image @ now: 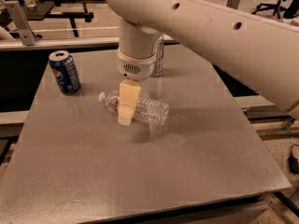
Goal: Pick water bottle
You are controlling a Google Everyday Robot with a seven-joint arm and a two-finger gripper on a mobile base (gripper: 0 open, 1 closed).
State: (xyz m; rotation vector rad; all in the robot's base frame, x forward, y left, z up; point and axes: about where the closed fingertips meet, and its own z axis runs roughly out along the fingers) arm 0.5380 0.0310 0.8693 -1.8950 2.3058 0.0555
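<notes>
one water bottle (152,112) lies on its side mid-table (140,176), well apart from every edge; the gripper (125,115) sits at its neck end, and i cannot tell how the jaws stand.

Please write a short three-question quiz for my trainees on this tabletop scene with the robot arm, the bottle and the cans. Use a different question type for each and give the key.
1. True or false: the water bottle stands upright on the table.
2. Multiple choice: where is the pincer?
A) raised high over the table's front edge
B) down at the lying bottle, near its neck end
C) off past the table's right edge
3. Short answer: which can is partly hidden behind the arm?

Key
1. False. It lies on its side.
2. B
3. The silver can.
</notes>
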